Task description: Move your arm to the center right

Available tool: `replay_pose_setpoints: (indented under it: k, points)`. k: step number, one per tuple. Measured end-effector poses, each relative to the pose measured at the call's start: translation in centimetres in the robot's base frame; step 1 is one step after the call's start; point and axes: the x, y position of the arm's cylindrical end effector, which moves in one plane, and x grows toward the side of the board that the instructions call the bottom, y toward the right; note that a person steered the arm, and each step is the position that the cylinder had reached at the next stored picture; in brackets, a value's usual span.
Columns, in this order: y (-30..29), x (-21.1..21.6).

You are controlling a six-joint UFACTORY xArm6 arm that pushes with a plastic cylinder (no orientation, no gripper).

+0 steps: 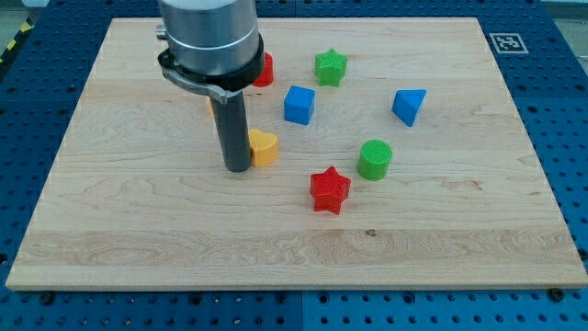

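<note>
My tip (238,168) rests on the wooden board (138,230), left of centre. A yellow heart-shaped block (264,147) sits just to the tip's right, touching or nearly touching the rod. A red star (330,190) lies to the lower right of the tip. A green cylinder (374,159) is right of the star. A blue cube (299,104) and a blue triangular block (409,106) lie further up. A green star (330,67) is near the view's top. A red block (265,70) is partly hidden behind the arm.
The arm's grey body (209,37) covers the board's upper left-centre. An orange or yellow bit (211,103) peeks out left of the rod, mostly hidden. A black-and-white marker (507,41) sits at the board's top right corner. A blue perforated table (570,110) surrounds the board.
</note>
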Motion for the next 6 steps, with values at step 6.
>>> replay_pose_setpoints:
  k: [6]
  points:
    - [30.3,7.7]
